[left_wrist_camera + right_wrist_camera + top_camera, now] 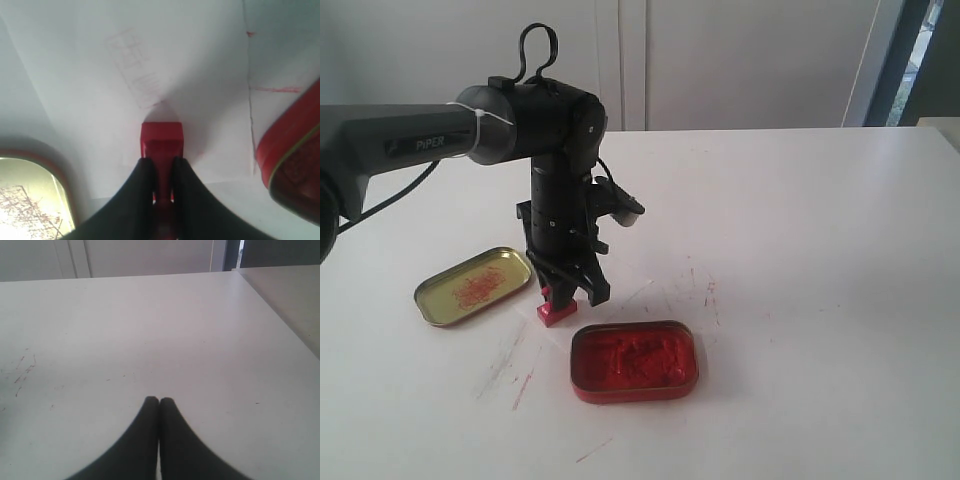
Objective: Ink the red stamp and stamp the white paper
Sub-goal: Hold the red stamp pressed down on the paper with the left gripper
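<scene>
My left gripper [568,292] [162,162] is shut on the knobbed handle of the red stamp [557,311] [161,137]. The stamp stands upright with its square base down on the white paper [150,75], near one edge of the sheet. A faint red rectangular imprint [137,70] shows on the paper beyond the stamp. In the exterior view the paper's edges barely show against the table. The open tin of red ink paste [634,360] [295,165] lies just right of the stamp. My right gripper [159,401] is shut on nothing, high over bare table.
The tin's gold lid [473,285] [30,200], smeared with red, lies upturned left of the stamp. Red scratch marks [705,290] streak the white table [800,250]. The table's right edge [280,315] shows in the right wrist view.
</scene>
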Robot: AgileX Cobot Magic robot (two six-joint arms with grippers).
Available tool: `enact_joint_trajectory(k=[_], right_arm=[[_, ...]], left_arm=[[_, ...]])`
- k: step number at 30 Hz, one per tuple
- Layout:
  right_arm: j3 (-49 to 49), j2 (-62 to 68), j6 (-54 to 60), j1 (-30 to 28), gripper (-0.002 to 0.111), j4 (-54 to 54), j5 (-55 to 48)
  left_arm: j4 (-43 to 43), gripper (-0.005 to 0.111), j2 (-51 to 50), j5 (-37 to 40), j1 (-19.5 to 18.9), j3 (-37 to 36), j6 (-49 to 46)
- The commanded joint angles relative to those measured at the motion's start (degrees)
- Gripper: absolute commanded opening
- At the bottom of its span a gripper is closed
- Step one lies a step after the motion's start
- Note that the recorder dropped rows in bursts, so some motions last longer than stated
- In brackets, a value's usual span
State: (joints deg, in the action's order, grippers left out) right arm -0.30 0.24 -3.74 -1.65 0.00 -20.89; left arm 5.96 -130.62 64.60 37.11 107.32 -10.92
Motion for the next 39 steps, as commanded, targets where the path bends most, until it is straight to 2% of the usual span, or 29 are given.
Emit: enact_joint_trajectory(k=[1,20,39], right_arm=[[0.3,-0.2,0.0,-0.1,0.0,0.0,0.8],[0.3,-0.2,0.0,-0.1,0.0,0.0,0.8],[0.3,-0.2,0.0,-0.1,0.0,0.0,0.8]], left_arm=[[-2.6,0.0,-5.7,5.4,0.1,-2.6,0.4],[-1.0,0.0,-0.3,5.4,0.1,-2.6,-0.8],[-0.4,0.0,0.5,5.4,0.1,-2.6,-0.8]])
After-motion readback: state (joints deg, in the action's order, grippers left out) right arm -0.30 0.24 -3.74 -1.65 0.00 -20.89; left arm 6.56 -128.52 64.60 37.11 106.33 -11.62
